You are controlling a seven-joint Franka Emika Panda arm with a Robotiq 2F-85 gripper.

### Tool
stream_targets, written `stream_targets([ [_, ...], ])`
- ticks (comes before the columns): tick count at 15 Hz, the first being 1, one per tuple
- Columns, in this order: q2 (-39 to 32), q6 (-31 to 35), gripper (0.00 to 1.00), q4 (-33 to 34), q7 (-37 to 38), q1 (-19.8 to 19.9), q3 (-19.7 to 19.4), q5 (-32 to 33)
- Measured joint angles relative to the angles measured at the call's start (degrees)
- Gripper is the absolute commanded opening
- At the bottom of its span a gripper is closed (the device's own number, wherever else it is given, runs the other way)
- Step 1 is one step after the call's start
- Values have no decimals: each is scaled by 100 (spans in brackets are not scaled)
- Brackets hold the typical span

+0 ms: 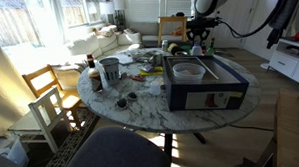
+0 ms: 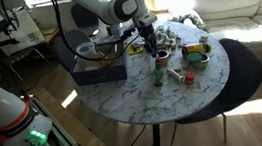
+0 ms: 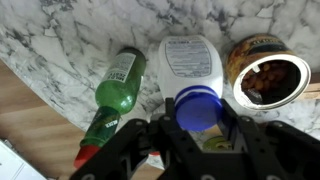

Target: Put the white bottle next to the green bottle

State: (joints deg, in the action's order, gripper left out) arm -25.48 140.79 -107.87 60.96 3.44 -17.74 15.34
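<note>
Wrist view: white bottle [image 3: 190, 65] sits between the hand's [image 3: 197, 128] fingers, just beside green bottle [image 3: 118, 85]; whether clenched, cannot tell.

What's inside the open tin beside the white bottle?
Brown chunky pieces fill the tin; they cover its bottom, and what they are cannot be told.

Wrist view, picture-left of white bottle [image 3: 190, 68]: green bottle [image 3: 118, 88] just beside, thin gap only.
Picture-right: open tin [image 3: 265, 80], close, narrow gap.
Beyond: bare marble table [image 3: 65, 35], passable.
Exterior view: large dark box [image 1: 205, 83] nearby, blocking low passage.
</note>
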Motion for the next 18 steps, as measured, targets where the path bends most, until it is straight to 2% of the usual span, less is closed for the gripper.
stream_targets([
  [1,-54,0,19,38,25,-6,0,0],
  [2,-102,0,64,79,46,-10,0,0],
  [4,-181,0,75,140,60,-10,0,-1],
  [7,-201,0,96,158,60,-19,-1,-1],
  [8,-190,-1,100,159,59,-33,-1,-1],
  [12,5,-17,100,106,-134,-183,12,37],
  [18,783,-128,100,-414,-1590,-309,385,83],
])
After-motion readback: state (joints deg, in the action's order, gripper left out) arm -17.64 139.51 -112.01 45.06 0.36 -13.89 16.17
